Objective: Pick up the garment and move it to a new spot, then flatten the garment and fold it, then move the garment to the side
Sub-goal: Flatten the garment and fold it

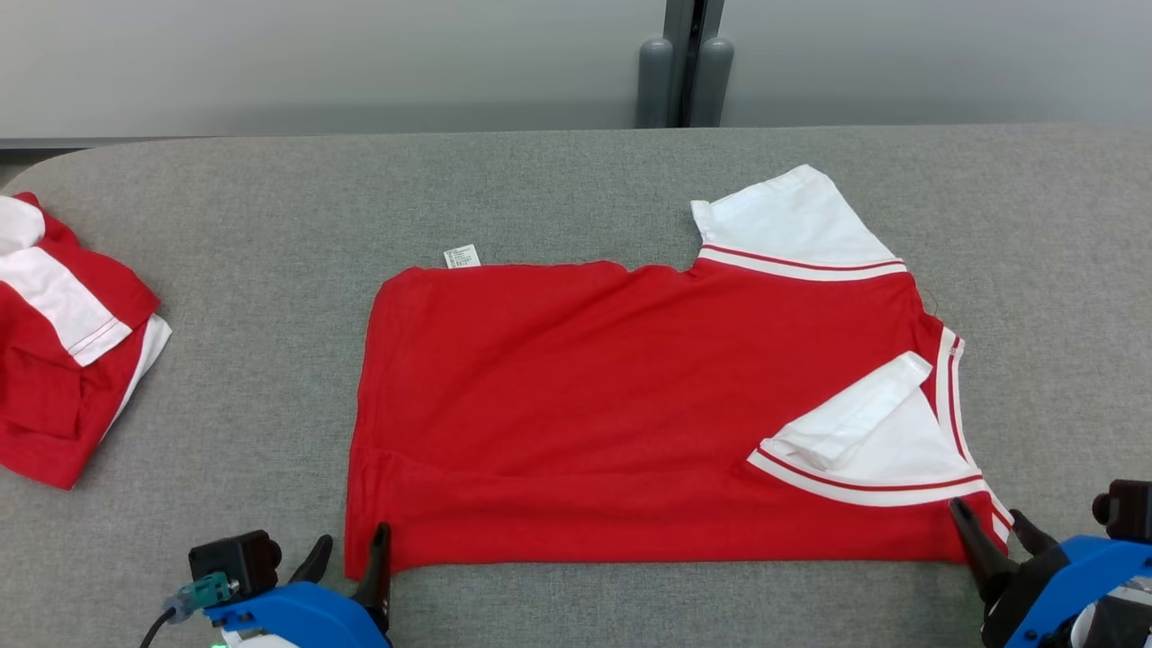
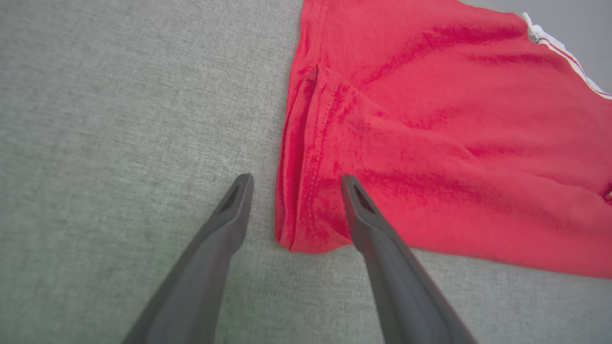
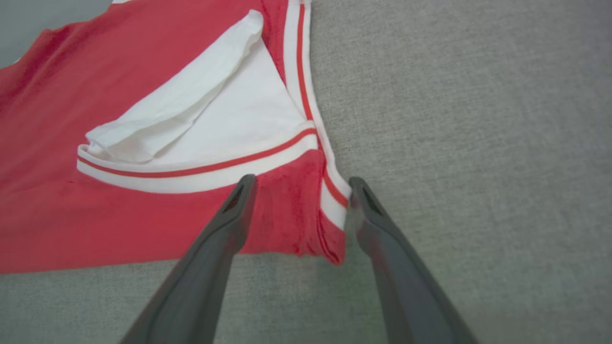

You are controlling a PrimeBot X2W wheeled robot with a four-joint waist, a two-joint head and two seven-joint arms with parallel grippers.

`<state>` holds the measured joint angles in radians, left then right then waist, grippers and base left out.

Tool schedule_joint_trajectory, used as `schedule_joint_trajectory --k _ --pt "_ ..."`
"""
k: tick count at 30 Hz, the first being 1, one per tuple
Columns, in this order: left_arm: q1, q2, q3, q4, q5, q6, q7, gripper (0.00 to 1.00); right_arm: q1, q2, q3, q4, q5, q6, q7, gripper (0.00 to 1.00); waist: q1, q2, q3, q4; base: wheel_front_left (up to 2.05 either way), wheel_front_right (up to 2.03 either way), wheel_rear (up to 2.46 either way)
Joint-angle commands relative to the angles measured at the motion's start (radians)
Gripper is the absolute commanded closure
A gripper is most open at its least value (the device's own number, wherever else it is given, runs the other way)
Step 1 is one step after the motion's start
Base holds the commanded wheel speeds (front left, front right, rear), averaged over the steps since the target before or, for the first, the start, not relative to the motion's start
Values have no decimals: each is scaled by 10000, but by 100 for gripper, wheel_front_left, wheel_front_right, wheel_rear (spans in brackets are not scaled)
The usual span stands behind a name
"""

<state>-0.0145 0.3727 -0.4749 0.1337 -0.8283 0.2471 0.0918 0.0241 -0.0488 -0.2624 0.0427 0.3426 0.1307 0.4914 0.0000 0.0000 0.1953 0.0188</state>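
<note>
Jaws wide astride garment (image 1: 630, 405), underside hidden.

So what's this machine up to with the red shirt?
A two-armed robot is folding a red shirt on a grey table. The shirt lies spread out, one white sleeve tucked over its body. The left gripper and right gripper sit open at its two near corners, gripping nothing. Another red-and-white garment lies bunched at the left.

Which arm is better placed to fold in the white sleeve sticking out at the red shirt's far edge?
Probably right: the white sleeve lies at the right end of the red shirt, nearer the right gripper; the left gripper is at the opposite hem corner.
</note>
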Motion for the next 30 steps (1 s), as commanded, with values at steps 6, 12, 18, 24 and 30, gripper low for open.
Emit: schedule_joint_trajectory --k 6,12,18,24,30 --pt "-724 643 89 -1002 -59 -104 825 0 -904 -130 112 -1008 -603 1 704 0 0 0 143 -38 0 0 0" --pt "-2525 1545 330 -1941 -161 -178 2554 0 -2748 -806 711 -1705 -531 1 2093 0 0 0 585 -87 0 0 0" --pt "-4571 2099 601 -1757 -482 -185 4310 0 -5167 -1327 2003 -1178 -174 1 3034 0 0 0 1329 -384 0 0 0" --pt "-6074 2306 718 -967 -802 -20 5598 0 -7168 -1572 3040 -16 -6 1 3105 0 0 0 2007 -734 0 0 0" --pt "-6894 2467 707 -427 -825 139 6336 0 -8542 -1780 3670 1133 190 1 2776 0 0 0 2572 -1052 0 0 0"
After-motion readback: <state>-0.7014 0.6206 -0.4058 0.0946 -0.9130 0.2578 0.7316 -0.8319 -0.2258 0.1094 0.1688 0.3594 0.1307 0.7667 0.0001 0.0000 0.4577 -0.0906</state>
